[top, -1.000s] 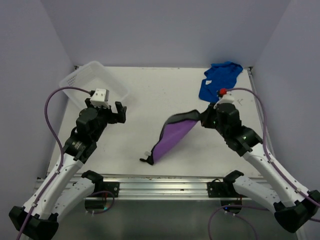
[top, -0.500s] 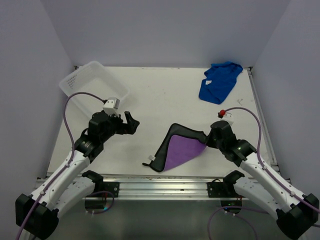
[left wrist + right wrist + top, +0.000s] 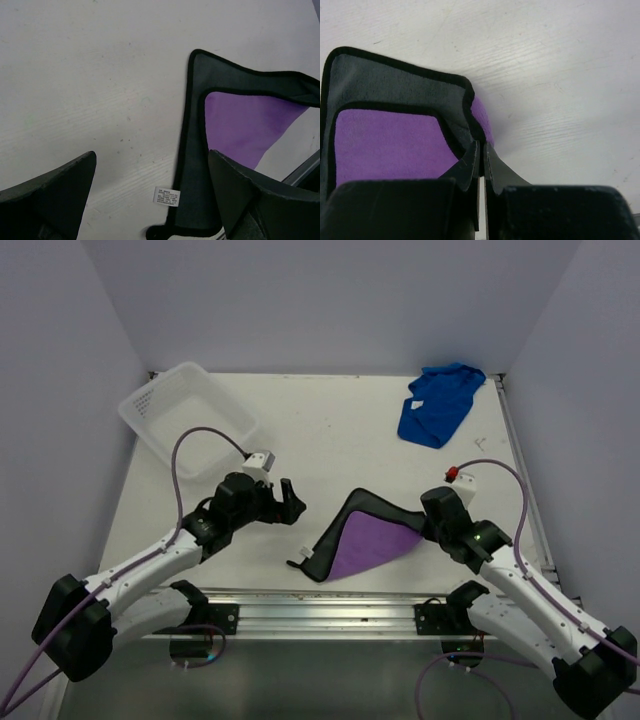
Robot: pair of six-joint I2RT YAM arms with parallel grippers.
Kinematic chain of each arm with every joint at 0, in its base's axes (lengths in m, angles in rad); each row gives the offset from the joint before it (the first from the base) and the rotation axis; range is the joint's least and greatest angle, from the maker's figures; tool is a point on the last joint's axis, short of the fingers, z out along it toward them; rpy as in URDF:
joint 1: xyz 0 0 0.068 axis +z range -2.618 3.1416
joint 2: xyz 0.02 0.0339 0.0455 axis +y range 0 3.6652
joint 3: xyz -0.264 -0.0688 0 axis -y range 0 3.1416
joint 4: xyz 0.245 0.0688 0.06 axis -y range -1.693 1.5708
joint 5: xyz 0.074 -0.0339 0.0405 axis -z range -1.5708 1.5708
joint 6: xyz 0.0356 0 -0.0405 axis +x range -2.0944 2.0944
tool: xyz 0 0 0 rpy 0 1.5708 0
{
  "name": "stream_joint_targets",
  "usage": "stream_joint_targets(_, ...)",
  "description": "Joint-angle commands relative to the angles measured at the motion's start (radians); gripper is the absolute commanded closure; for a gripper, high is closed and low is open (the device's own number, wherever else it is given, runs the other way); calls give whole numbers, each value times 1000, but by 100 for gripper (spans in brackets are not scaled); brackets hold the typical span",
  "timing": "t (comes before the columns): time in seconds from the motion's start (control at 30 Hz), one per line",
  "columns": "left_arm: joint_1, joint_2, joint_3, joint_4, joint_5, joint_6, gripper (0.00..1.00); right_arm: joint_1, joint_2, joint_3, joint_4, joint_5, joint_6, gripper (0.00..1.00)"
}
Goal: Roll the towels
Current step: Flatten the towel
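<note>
Purple on its folded-in face and dark grey with a black hem on the outer side, the purple towel lies partly doubled over on the white table, nearest the arm bases and between the two grippers. The right gripper has its fingers pressed together on the towel's right-hand corner. In the right wrist view the two black fingertips meet with only a sliver between them, and the hemmed cloth is pinched there and spreads away ahead and to the left of them. Bare table runs ahead and to the right of those fingers. The left gripper holds nothing, and its fingers are spread wide. In the left wrist view one finger sits over bare table and the other overlaps the towel's near-left part. The towel's hemmed edge and a small white tag at its corner lie in the gap between them, closer to the right-hand finger. These fingers touch neither the table nor the cloth. Farther off, well behind and to the left of the left fingers, a white plastic basket stands at the table's far-left corner. The blue towel lies crumpled at the far-right corner, well beyond the right fingers and apart from both grippers.
</note>
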Motion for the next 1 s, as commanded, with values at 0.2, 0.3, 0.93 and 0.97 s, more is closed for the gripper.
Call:
stream_joint_targets(0.2,-176,205,-3,237,-80,-53,3,1,47,1,-49,62,61,52)
stream_joint_targets(0.3,-236,310,41,251,-108,-37,4,1,17,17,-85,71,87,37)
stream_joint_targets(0.93,-273,445,69,209,-289,6,6,1,483,263,378,-329,-134,89)
stream_joint_targets(0.97,-273,436,64,211,-290,6,4,1,544,277,399,-349,-137,92)
